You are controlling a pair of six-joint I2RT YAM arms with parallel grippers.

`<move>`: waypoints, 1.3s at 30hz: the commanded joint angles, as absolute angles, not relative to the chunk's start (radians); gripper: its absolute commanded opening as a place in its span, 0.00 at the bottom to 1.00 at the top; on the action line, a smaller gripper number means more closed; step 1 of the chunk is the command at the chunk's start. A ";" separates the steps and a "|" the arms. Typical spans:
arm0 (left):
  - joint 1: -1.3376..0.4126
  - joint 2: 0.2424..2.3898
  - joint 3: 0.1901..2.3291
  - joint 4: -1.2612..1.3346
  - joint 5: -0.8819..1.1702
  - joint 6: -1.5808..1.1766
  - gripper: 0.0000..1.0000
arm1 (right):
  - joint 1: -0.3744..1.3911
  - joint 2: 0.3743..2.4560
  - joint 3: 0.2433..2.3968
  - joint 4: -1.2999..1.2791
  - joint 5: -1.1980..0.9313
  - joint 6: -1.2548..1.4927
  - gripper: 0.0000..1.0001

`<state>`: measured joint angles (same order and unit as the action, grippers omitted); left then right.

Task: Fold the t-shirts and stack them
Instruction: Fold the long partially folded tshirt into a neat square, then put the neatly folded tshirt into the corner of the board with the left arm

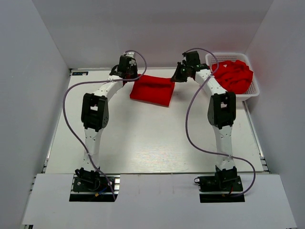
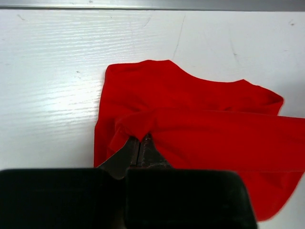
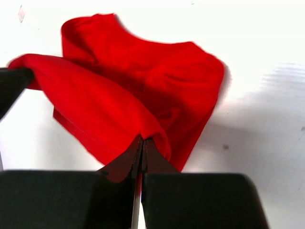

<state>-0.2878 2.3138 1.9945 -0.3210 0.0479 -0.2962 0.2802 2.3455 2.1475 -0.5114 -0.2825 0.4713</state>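
Note:
One red t-shirt lies partly folded at the back middle of the table. My left gripper is shut on its left edge; in the left wrist view the cloth drapes over the pinched fingertips. My right gripper is shut on the shirt's right edge, where a raised fold runs from its closed tips. The held edge is lifted between the two grippers above the shirt's lower layer. More red t-shirts are bunched in the white basket at the back right.
White walls close in the table on the left, back and right. The basket stands against the right wall beside my right arm. Bare white tabletop stretches in front of the shirt toward the arm bases.

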 commanded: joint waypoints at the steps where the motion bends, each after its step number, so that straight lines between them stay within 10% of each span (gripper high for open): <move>1: -0.278 2.345 2.051 -0.195 0.084 -0.264 0.00 | 0.250 2.365 2.183 -0.407 -0.292 0.495 0.00; 6: -0.278 2.388 2.100 -0.169 0.084 -0.264 0.00 | 0.226 2.422 2.204 -0.285 -0.330 0.525 0.04; 7: -0.269 2.402 2.100 -0.169 0.072 -0.264 0.13 | 0.218 2.437 2.215 -0.273 -0.330 0.522 0.24; 10: -0.268 2.402 2.112 -0.169 0.051 -0.276 0.99 | 0.204 2.444 2.275 -0.272 -0.339 0.491 0.90; 39: -0.268 2.472 2.153 -0.454 0.127 -0.130 0.99 | 0.253 1.949 1.717 -0.424 -0.206 0.253 0.90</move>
<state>-0.2703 2.4374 2.0968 -0.4175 0.1032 -0.1524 0.2554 2.0747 1.7645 -0.4690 -0.2268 0.2749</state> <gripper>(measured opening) 0.990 0.904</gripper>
